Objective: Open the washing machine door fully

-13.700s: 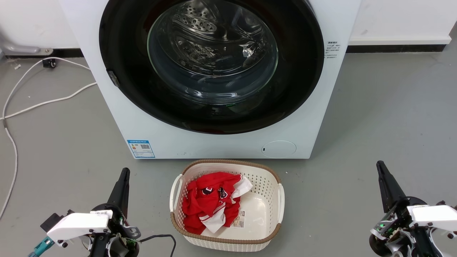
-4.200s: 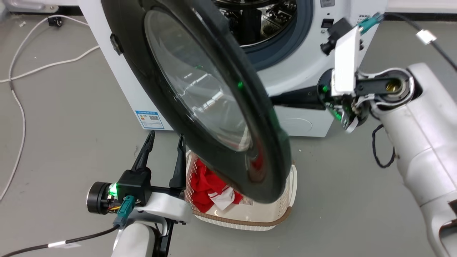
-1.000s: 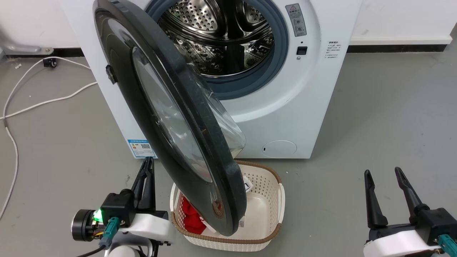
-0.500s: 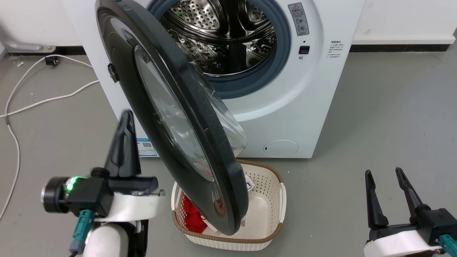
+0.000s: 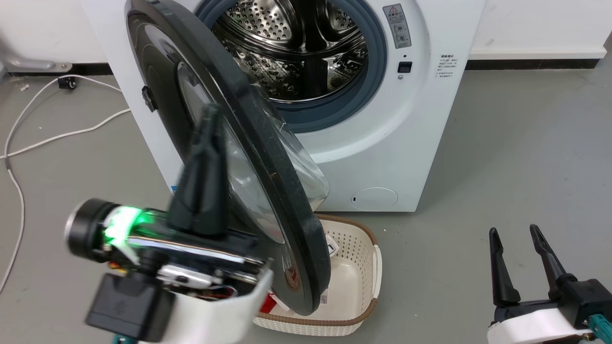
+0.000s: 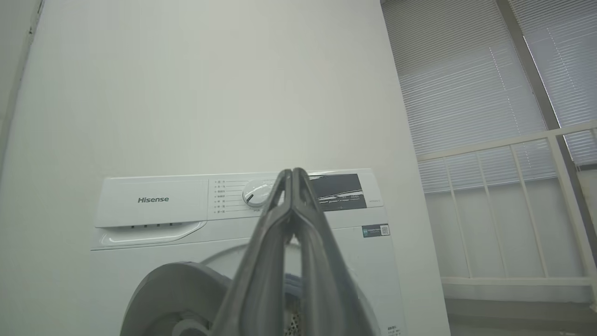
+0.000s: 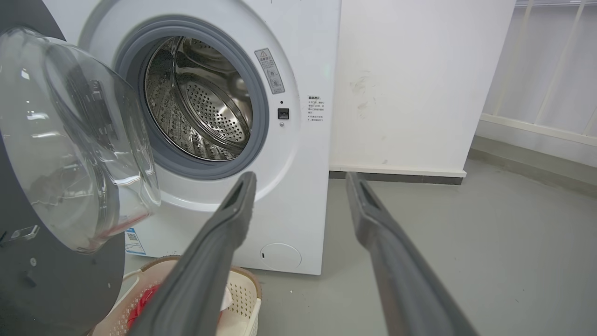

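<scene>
Washing machine door [image 5: 287, 205] stands part open, hinged on the left of the white machine [image 5: 420, 143], its lower edge over the woven-rim plastic basket [image 5: 354, 325]. The left gripper [image 5: 210, 114], blurred, fingers pressed together and holding nothing, lies before the door's outer face, overlapping the window; contact cannot be confirmed. The right gripper [image 5: 513, 230], fingers spread and empty, is low and well apart from the door. Door: round, glossy black, with a clear bulging glass bowl. Behind it are a blue-grey rubber ring [image 5: 373, 81] and a perforated steel drum [image 5: 296, 52].
</scene>
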Controlling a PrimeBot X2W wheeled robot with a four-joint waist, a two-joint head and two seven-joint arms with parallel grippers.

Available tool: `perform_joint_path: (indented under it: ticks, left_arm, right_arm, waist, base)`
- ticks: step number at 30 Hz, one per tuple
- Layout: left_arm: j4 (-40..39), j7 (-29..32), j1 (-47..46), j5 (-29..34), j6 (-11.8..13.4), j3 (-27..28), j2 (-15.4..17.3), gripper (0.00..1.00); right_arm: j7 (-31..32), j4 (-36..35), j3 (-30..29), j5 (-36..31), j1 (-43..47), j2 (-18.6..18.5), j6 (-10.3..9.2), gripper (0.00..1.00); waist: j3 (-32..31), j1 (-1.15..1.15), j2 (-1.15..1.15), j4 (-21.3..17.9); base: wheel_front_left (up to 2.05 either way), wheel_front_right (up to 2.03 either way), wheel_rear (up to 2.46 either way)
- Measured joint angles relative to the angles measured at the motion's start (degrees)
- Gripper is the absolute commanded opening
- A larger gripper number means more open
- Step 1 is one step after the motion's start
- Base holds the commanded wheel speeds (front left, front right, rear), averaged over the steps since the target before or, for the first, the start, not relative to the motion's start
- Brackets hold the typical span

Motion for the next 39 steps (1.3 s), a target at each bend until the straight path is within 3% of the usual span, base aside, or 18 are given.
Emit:
perform_joint_path:
  ticks: [8,16,20,25,39]
  left_arm:
    - [0.24,8.21,1.93,-4.99,-2.19,-10.79,-0.04,0.0]
    - [3.5,20.85,5.31,-8.86,-2.45,-16.73,-0.02,0.0]
    - [7.01,23.93,7.53,-9.33,-2.41,-18.47,0.37,0.0]
    - [12.11,23.71,9.78,-8.86,-1.65,-19.48,0.78,0.0]
    - [23.05,14.73,7.31,-8.93,0.48,-19.97,0.36,0.0]
  right_arm:
    - [-0.01,0.31,-0.22,0.25,-0.08,0.0,0.0,1.0]
    - [0.08,1.04,-0.21,1.21,-0.09,0.01,0.0,1.0]
    - [0.1,1.21,0.31,1.31,-0.15,0.01,0.0,1.0]
    - [0.18,1.41,0.38,1.35,-0.19,0.01,0.0,1.0]
    - [0.41,1.86,0.92,1.82,-1.09,0.01,0.0,1.0]
  waist:
    - [-0.04,0.0,0.0,-0.34]
    - [-0.33,0.0,0.0,-0.15]
    - [-0.25,0.0,0.0,-0.38]
    - [0.27,0.0,0.0,-0.54]
    - [1.43,0.0,0.0,-0.82]
  base:
    - [0.0,0.0,0.0]
    - [0.0,0.0,0.0]
    - [0.0,0.0,0.0]
    - [0.0,0.0,0.0]
    - [0.0,0.0,0.0]
